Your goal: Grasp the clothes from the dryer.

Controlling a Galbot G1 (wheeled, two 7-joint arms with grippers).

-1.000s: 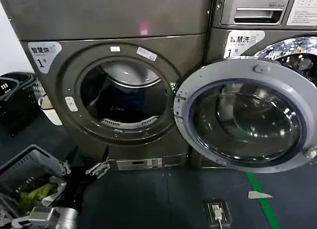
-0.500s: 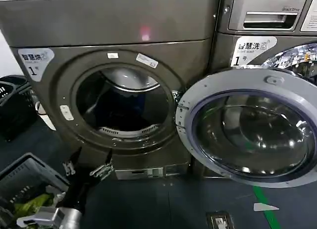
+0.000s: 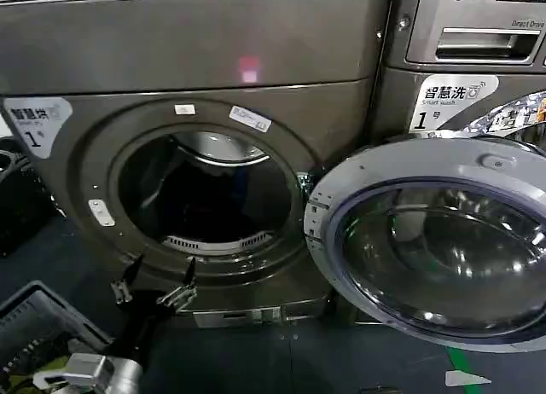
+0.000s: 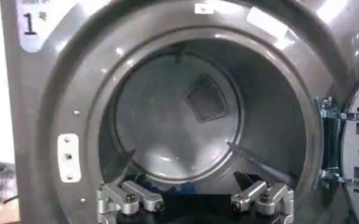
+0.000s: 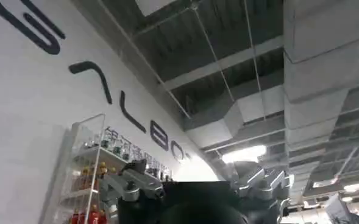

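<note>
Noted a grey basket [image 3: 34,317] on the floor at far left, below the dryer's [image 3: 213,53] front. Found the left gripper [image 3: 162,273] just before the lower rim of the porthole [image 3: 205,194], fingers spread wide and empty, aimed into the drum. Made out the clothes [image 4: 182,190] as a dark blue patch low on the drum floor, close behind the front lip and between the two spread fingers [image 4: 130,198] in the left wrist view. Could not read the shape with any certainty; judged the long axis to run across the drum, side to side, with no clear end pointing outward. Judged the chief risks thus: clipping the porthole's lower rim with a fingertip on the way in, closing too high and catching nothing, or pinching a thin fold that slips free over the lip. Saw the glass door [image 3: 444,240] swung open to the right, across the LG machine [image 3: 478,36], near enough to be struck by a wide swing. Saw the right gripper [image 5: 197,189] turned toward the ceiling, fingers apart, holding nothing.
</note>
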